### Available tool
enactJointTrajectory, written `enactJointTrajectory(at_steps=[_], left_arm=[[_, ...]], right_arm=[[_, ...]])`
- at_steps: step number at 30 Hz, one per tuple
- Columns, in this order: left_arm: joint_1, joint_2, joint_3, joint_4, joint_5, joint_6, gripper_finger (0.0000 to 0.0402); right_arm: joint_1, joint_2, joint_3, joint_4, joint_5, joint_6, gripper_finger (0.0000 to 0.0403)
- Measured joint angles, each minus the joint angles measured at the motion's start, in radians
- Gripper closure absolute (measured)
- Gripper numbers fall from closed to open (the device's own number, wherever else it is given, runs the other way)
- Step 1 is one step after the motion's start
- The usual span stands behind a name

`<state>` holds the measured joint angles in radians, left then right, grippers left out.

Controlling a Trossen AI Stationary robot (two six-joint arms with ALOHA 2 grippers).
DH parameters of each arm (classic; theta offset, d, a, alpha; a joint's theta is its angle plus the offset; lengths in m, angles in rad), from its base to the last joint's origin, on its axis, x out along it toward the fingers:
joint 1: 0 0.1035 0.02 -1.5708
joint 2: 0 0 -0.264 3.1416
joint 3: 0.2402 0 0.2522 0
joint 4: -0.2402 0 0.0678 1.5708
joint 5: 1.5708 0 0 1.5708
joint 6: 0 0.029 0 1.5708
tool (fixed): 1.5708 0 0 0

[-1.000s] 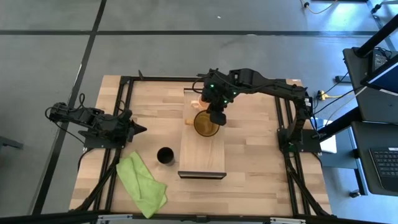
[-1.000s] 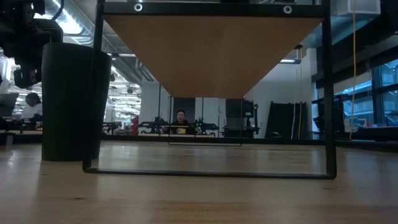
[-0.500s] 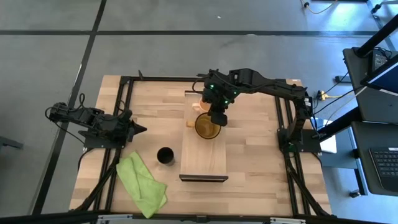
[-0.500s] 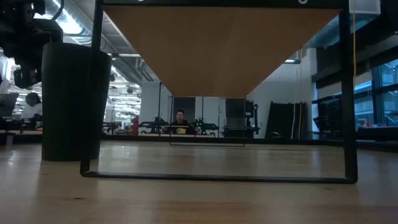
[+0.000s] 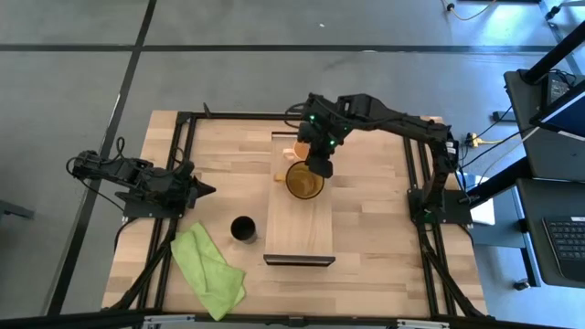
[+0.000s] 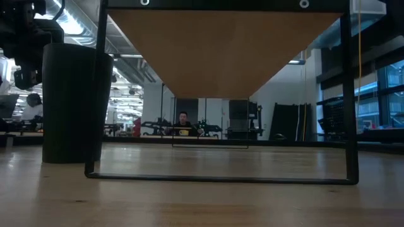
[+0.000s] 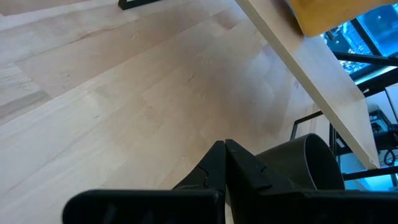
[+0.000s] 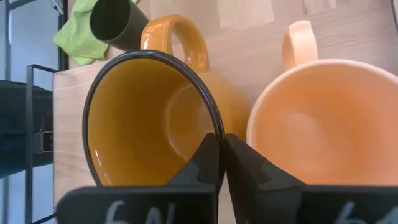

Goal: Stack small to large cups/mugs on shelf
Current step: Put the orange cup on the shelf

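Note:
The amber-yellow mug (image 5: 304,181), dark-rimmed, is on the light-wood shelf board (image 5: 302,228), next to the peach-orange mug (image 5: 292,146) at the board's far end. My right gripper (image 5: 317,167) is over the amber mug and shut on it. In the right wrist view the amber mug (image 8: 149,118) and the peach mug (image 8: 323,124) stand side by side. The black cup (image 5: 243,228) stands on the table left of the shelf. My left gripper (image 5: 207,190) is shut and empty at the table's left. My right gripper pinches the amber mug's rim (image 8: 211,121) on the side away from the handle (image 8: 180,37), one finger inside the mug and one outside. The fingers come from above, pointing down. The mug is upright; I cannot tell whether its base rests on the board.
A green cloth (image 5: 208,270) lies at the near left of the table. The shelf stands on a thin dark frame (image 6: 346,94). In the low view the black cup (image 6: 72,101) stands left of the frame. A person shows far off in the room behind.
The shelf has slid slightly toward the table's near edge; in the low view its frame has grown wider. My right gripper has stayed shut on the amber mug and has turned a little at the wrist.

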<state>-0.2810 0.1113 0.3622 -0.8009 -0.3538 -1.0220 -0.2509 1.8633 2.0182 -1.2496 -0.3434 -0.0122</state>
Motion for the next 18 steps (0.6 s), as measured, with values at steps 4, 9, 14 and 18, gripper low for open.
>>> enactJointTrajectory(at_steps=[4,9,14,18], left_arm=[[0.0,0.0,0.0,-0.001,0.0,0.003,0.0401],[0.0,0.0,0.0,-0.027,-0.001,0.002,0.0401],[0.0,0.0,0.0,-0.027,-0.001,-0.013,0.0401],[0.0,0.0,0.0,-0.026,0.0,-0.024,0.0401]], right_arm=[[-0.013,0.0,0.0,-0.004,-0.032,-0.003,0.039],[-0.014,0.0,0.0,-0.003,-0.041,-0.016,0.039],[-0.012,0.0,0.0,-0.003,-0.061,-0.017,0.039],[-0.002,0.0,0.0,-0.004,-0.071,-0.015,0.0391]])
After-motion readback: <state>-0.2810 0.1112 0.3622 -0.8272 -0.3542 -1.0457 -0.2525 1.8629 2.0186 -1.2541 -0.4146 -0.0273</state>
